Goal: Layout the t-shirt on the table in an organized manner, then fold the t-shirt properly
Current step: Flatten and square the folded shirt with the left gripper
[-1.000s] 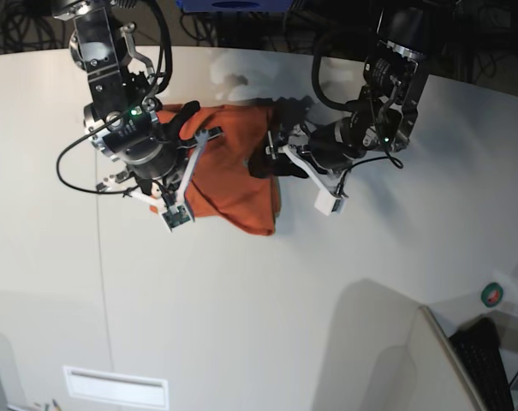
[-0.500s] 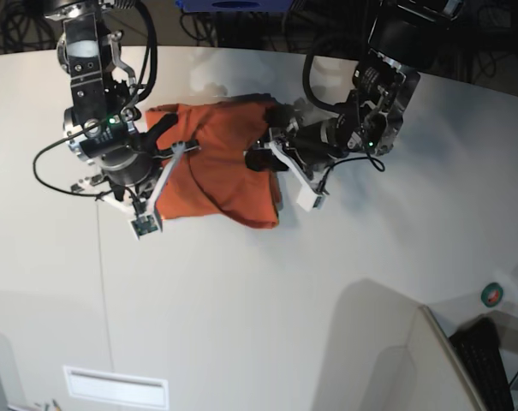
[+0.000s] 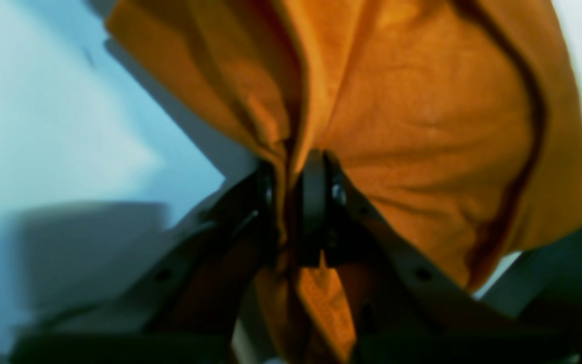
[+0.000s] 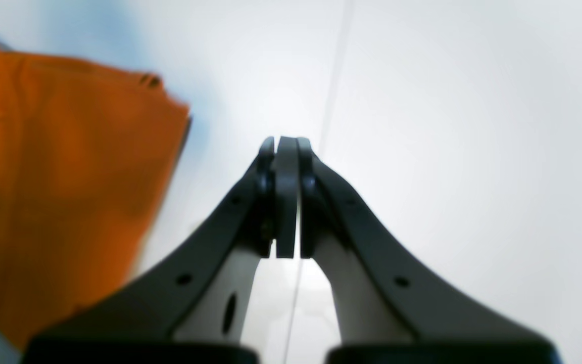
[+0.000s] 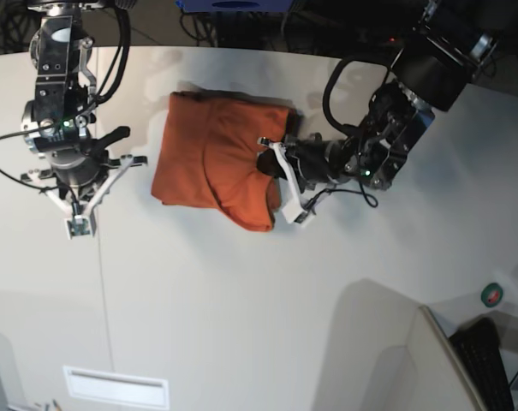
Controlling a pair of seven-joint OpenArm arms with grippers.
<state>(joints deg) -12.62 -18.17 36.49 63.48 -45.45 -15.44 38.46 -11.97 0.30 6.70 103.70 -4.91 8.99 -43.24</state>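
The orange t-shirt [image 5: 211,158] lies bunched in a rough rectangle on the white table [image 5: 241,300]. My left gripper [image 5: 269,163] is at the shirt's right edge, shut on a fold of the orange cloth [image 3: 422,126]; the wrist view shows the left gripper [image 3: 296,202] pinching cloth between the jaws. My right gripper [image 5: 117,135] is left of the shirt, apart from it, shut and empty. In the right wrist view the right gripper [image 4: 286,151] hangs over bare table, with the shirt [image 4: 58,192] to its left. The neck label is hidden.
A thin seam line [image 5: 104,300] runs down the table below the right arm and shows in the right wrist view [image 4: 334,76]. A small angled white panel [image 5: 430,368], a keyboard [image 5: 485,368] and a green-red button [image 5: 493,294] sit at the lower right.
My right gripper has moved left, away from the shirt. The shirt now lies lower and wider. My left gripper has closed on the right edge.
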